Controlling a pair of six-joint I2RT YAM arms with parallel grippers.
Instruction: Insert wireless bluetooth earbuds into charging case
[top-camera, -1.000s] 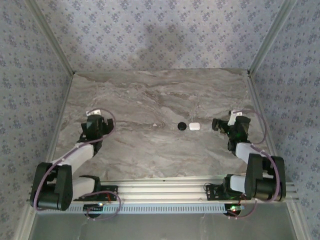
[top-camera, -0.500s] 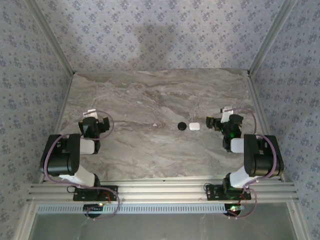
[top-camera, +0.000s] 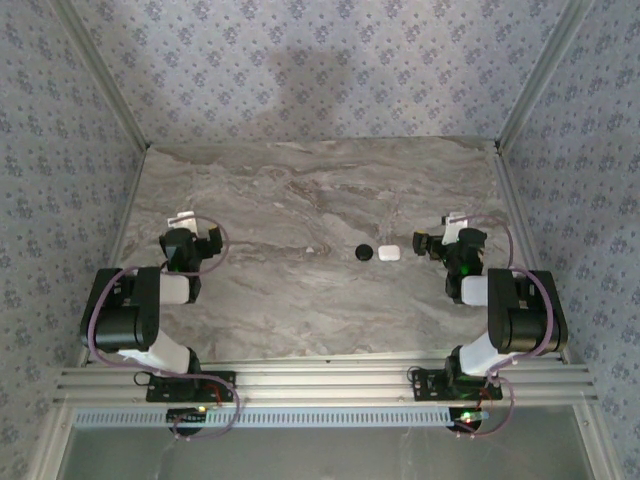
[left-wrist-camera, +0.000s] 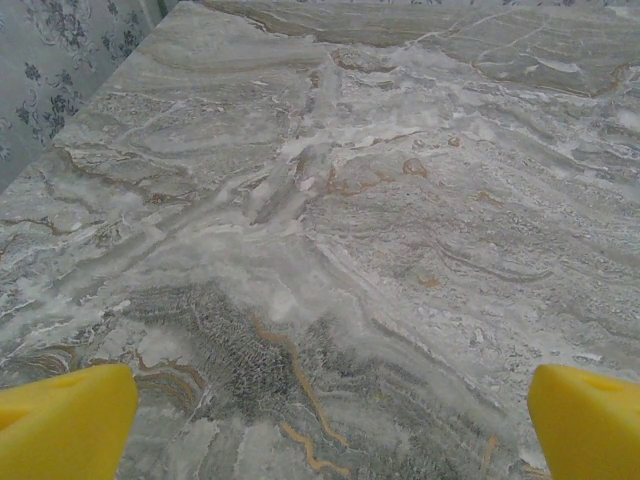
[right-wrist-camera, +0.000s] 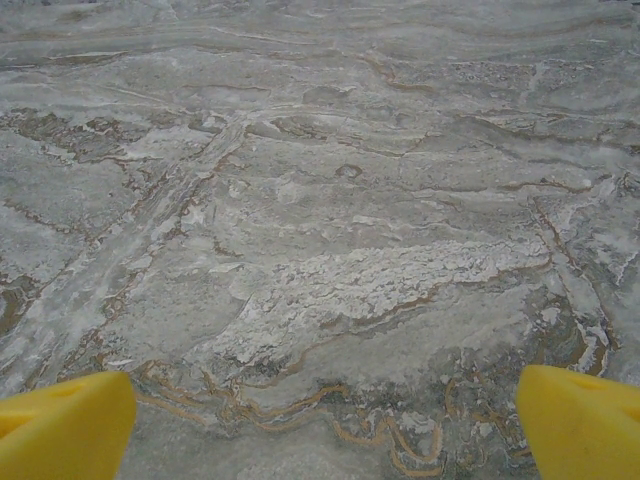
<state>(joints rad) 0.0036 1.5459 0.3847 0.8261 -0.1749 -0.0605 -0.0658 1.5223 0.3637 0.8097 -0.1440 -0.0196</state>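
A small white charging case (top-camera: 389, 253) lies on the marble table (top-camera: 300, 190) right of centre, with a round black case (top-camera: 365, 252) just to its left. A tiny white speck (top-camera: 311, 249), possibly one of the earbuds, lies further left; it is too small to tell. My right gripper (top-camera: 440, 243) sits a short way right of the white case, and my left gripper (top-camera: 192, 242) is far off at the left side. In the wrist views the left gripper (left-wrist-camera: 330, 420) and right gripper (right-wrist-camera: 325, 420) stand open, with yellow fingertips (left-wrist-camera: 65, 420) (right-wrist-camera: 580, 420) wide apart over bare marble.
Patterned walls close the table on the left, back and right. Aluminium posts (top-camera: 100, 75) run along the side edges and a rail (top-camera: 320, 385) carries both arm bases at the near edge.
Both arms have swung their elbows forward from near the rail toward the table. The grippers stay in nearly the same places and stay open. The cases have not moved.
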